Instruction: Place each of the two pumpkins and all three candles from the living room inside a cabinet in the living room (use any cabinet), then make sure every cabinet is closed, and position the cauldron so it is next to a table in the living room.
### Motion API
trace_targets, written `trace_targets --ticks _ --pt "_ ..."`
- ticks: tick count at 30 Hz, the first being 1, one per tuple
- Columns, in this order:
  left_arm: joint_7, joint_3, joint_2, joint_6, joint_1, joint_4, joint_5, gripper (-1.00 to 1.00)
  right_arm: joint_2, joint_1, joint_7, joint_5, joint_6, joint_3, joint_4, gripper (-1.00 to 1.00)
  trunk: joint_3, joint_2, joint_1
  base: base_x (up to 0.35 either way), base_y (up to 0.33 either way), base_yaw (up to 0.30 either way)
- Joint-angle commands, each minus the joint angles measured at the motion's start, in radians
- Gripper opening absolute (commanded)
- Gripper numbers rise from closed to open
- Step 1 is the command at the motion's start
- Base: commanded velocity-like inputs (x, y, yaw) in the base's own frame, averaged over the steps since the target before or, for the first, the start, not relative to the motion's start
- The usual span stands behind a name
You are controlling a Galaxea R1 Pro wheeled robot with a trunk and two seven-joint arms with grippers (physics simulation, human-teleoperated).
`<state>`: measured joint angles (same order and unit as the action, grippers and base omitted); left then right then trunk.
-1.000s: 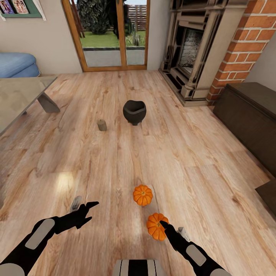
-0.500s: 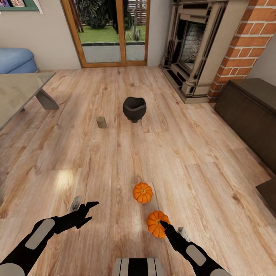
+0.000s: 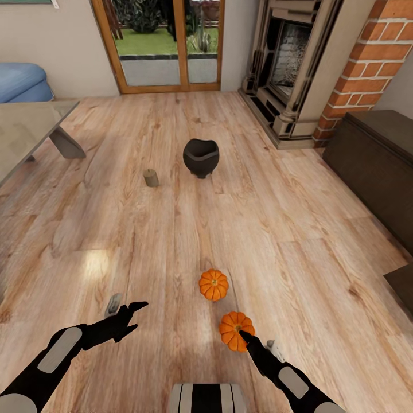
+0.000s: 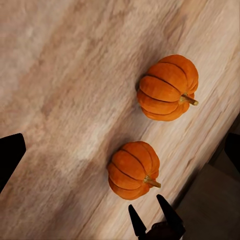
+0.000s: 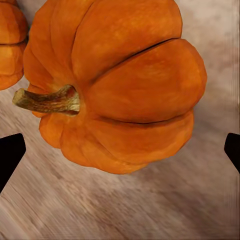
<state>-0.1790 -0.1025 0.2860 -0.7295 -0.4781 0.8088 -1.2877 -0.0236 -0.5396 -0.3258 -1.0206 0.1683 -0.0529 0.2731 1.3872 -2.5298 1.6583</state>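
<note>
Pumpkin (image 3: 234, 331) at lower centre, just before right gripper (image 5: 120, 150), jaws spread wide apart.
Second pumpkin (image 3: 213, 284) just above; left gripper (image 3: 127, 312) open, lower left; cauldron (image 3: 201, 157) and candle (image 3: 151, 178) upper centre.

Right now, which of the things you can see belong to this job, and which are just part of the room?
For the job:
near pumpkin
far pumpkin
candle
cauldron
cabinet
table

Just there:
fireplace
brick column
glass doors
blue sofa
</note>
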Motion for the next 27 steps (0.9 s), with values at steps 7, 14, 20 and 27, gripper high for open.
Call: trace_targets --ticks 7,14,20,27 --pt "-0.004 -0.003 0.001 -0.001 -0.001 0.000 0.001 1.00 0.001 0.000 -0.001 -0.010 0.002 -0.005 -0.001 1.00 0.001 0.000 0.000 0.000 0.000 0.000" --pt "-0.004 -0.003 0.001 -0.001 -0.001 0.000 0.005 1.00 0.001 0.000 -0.001 -0.010 0.003 -0.005 -0.001 1.00 0.001 0.000 0.000 0.074 -0.047 0.000" --pt "-0.004 -0.003 0.001 -0.001 -0.001 0.000 0.005 1.00 0.001 0.000 -0.001 -0.010 0.003 -0.005 0.000 1.00 0.001 0.000 0.000 0.024 -0.017 0.000" --pt "-0.004 -0.003 0.001 -0.001 -0.001 0.000 0.005 1.00 0.001 0.000 -0.002 -0.010 0.003 -0.005 0.000 1.00 0.001 0.000 0.000 0.067 0.048 0.000"
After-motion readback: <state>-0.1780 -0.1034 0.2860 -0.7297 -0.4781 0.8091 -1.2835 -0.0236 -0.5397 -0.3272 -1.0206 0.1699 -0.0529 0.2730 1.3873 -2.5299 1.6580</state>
